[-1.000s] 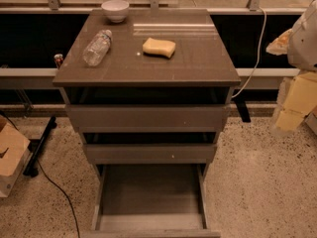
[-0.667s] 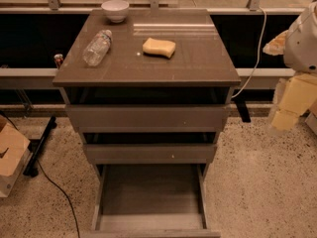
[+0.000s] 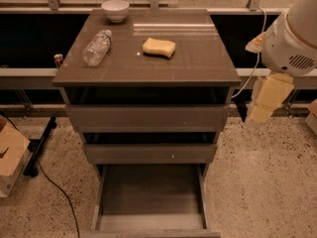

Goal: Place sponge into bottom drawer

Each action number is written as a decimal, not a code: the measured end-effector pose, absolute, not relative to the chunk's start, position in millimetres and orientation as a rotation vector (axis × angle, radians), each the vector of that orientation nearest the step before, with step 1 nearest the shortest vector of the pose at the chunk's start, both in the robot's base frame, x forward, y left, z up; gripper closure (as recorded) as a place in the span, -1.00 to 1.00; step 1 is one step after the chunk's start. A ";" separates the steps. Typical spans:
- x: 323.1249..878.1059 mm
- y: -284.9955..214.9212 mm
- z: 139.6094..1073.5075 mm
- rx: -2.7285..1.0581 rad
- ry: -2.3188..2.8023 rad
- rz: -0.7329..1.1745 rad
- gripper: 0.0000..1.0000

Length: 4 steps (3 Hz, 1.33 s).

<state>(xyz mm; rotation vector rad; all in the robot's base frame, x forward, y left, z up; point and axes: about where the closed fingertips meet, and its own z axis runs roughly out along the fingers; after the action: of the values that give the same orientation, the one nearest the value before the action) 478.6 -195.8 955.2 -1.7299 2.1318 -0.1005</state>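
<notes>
Sponge on cabinet, bottom drawer open, jaws hanging beside cabinet's right side, apparently pointing down

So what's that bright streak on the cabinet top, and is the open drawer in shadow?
Camera view: the streak is glare on the cabinet top, behind the sponge; the bottom drawer is dim inside yet visible; dark shadow fills the gaps above the upper drawers; the gripper hangs well lit right of the cabinet.
</notes>
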 end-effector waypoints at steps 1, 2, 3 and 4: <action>503.4 -188.5 950.5 -1.604 2.118 -0.097 -1.00; 548.1 -174.2 944.2 -1.516 2.063 -0.093 -1.00; 594.6 -165.4 937.0 -1.453 2.023 -0.077 -1.00; 624.2 -160.5 932.7 -1.413 1.997 -0.063 -1.00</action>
<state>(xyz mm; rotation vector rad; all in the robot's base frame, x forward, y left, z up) 624.2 -160.5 932.7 -1.4132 1.9974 -0.0628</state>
